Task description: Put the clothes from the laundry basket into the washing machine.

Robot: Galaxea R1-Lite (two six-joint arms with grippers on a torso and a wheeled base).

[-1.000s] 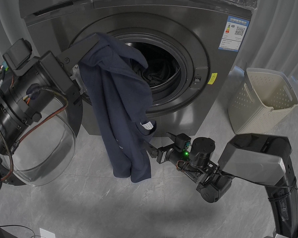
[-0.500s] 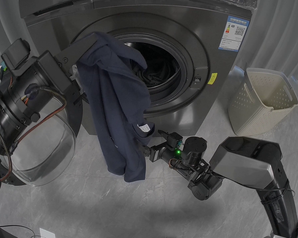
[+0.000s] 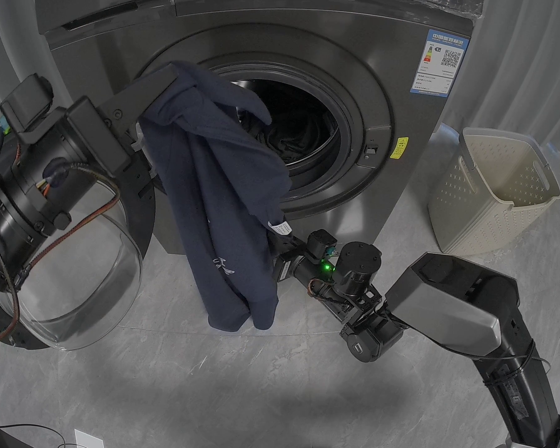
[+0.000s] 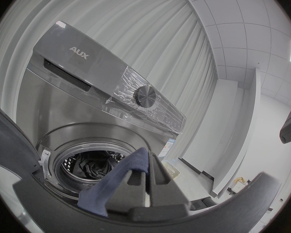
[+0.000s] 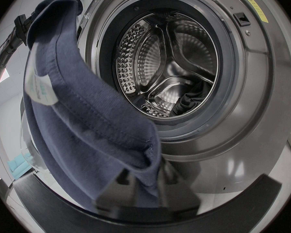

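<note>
1 washer (image 3: 367, 63), 1 basket (image 3: 479, 206), 1 shirt (image 3: 224, 188).

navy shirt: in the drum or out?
Out. The navy shirt hangs before the washing machine opening, held by left gripper above, right gripper at its collar.

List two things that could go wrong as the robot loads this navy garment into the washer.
1. The dark navy fabric garment hangs below the round drum opening of the grey metal washing machine; its tail might snag on the rim or stay outside.
2. The right end effector pinches only the collar edge, which may slip free.
</note>
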